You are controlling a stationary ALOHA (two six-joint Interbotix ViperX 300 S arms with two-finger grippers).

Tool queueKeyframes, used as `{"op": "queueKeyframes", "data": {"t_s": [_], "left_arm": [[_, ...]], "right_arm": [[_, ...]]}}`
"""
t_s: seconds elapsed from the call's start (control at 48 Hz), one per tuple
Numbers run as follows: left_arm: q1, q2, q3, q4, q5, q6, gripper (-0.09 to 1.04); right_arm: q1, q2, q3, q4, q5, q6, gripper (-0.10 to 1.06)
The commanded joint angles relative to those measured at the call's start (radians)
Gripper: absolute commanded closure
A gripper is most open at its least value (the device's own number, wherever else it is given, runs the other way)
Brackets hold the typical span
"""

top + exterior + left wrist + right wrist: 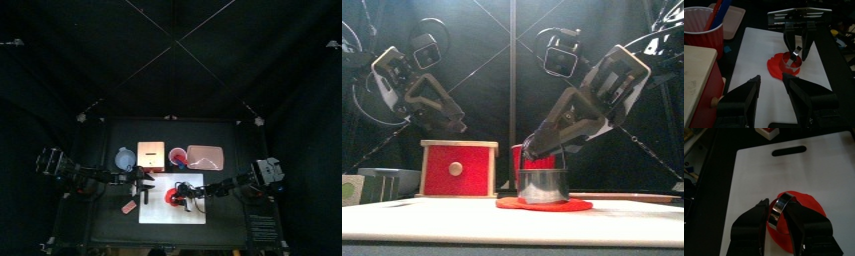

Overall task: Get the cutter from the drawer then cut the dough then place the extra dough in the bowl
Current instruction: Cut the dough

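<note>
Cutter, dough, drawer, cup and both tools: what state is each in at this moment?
Cutter: upright on the dough, gripped by the right tool.
Dough: flat disc on the white board, cutter standing on it.
Drawer: looks shut.
Red cup: upright, knives inside.
Left tool: open, empty, over the board.
Right tool: shut on the cutter.

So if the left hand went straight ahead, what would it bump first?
Probably the round metal cutter the right hand holds. Depth is unclear, so the open left hand might touch the right hand first.
</note>
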Motion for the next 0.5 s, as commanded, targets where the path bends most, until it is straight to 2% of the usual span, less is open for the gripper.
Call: {"op": "queueKeyframes", "data": {"t_s": [0.021,0.188,0.5], "left_arm": [[-0.002,-0.003,-0.012,-0.002,-0.011,0.002,0.15],[-0.002,-0.003,-0.008,-0.002,-0.009,0.002,0.15],[-0.002,-0.003,-0.006,-0.002,-0.011,0.002,0.15]], "right_arm": [[-0.018,-0.041,-0.014,-0.017,-0.002,0.002,0.3],[-0.034,-0.054,-0.017,-0.035,0.002,0.002,0.3],[-0.037,-0.057,-0.014,-0.044,0.06,0.011,0.3]]}}
